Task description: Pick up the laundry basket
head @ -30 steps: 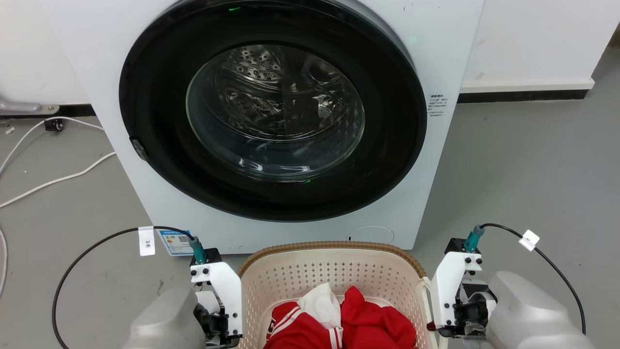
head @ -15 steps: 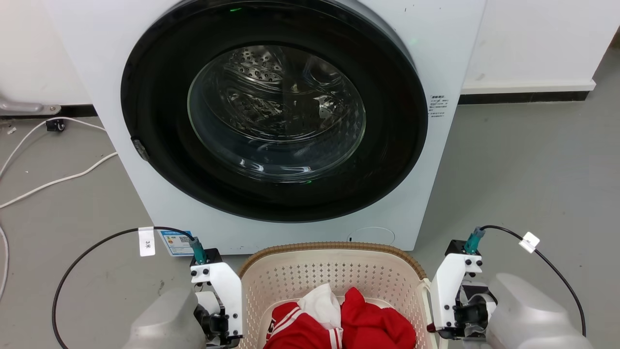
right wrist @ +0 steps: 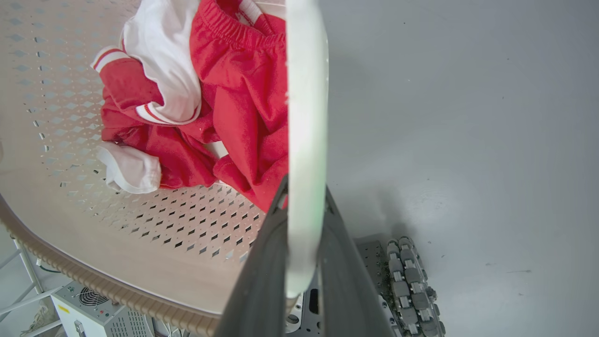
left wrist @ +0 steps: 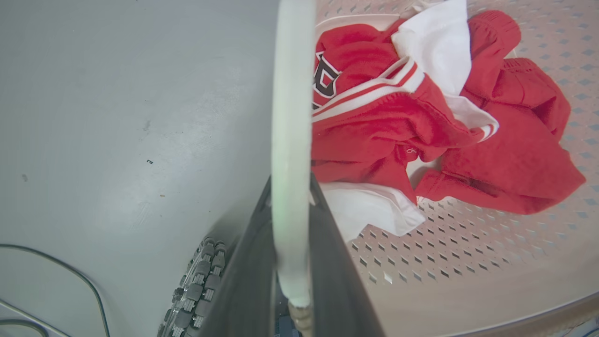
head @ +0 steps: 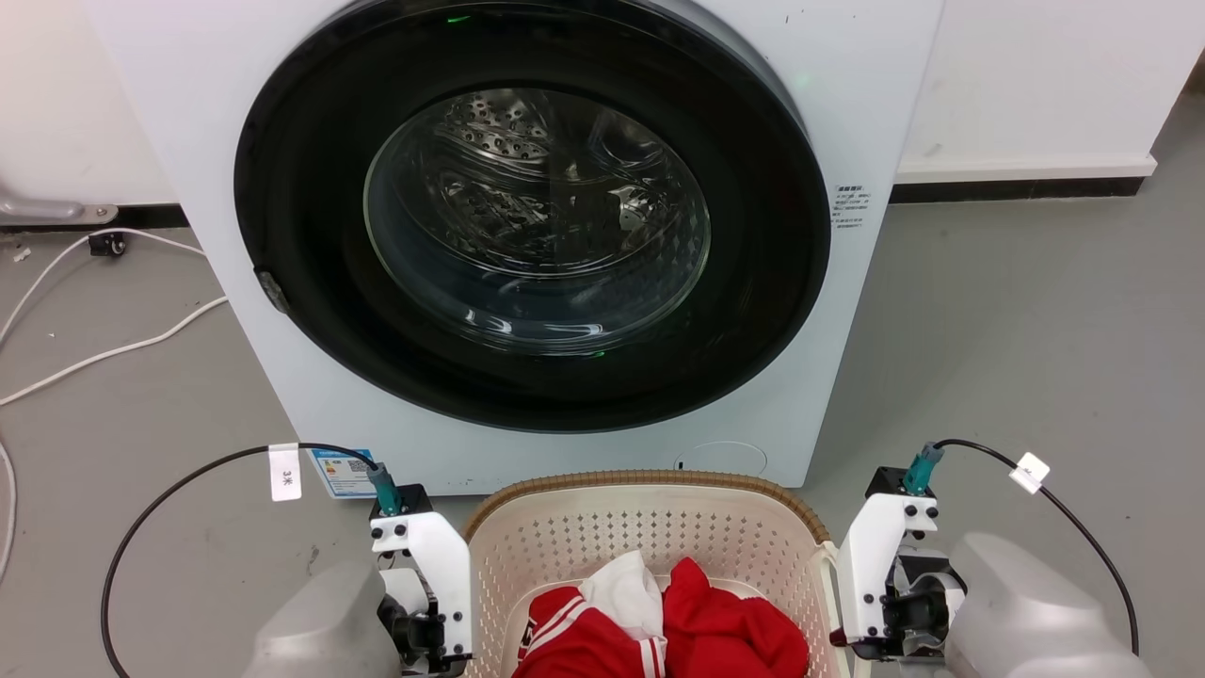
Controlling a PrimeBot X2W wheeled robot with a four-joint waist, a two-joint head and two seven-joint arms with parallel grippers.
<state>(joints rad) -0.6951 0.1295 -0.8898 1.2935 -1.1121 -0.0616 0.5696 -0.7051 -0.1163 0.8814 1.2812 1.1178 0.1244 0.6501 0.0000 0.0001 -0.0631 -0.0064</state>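
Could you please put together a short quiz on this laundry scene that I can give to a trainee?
1. True or false: the laundry basket is empty.
2. What is the left gripper shut on? A) the brown rim B) a white loop handle C) a red garment
3. Fill in: the washing machine door is ____.
Key: 1 false, it holds red and white clothes. 2 B, the handle sits between its two dark fingers; the right gripper grips the other handle the same way. 3 closed.
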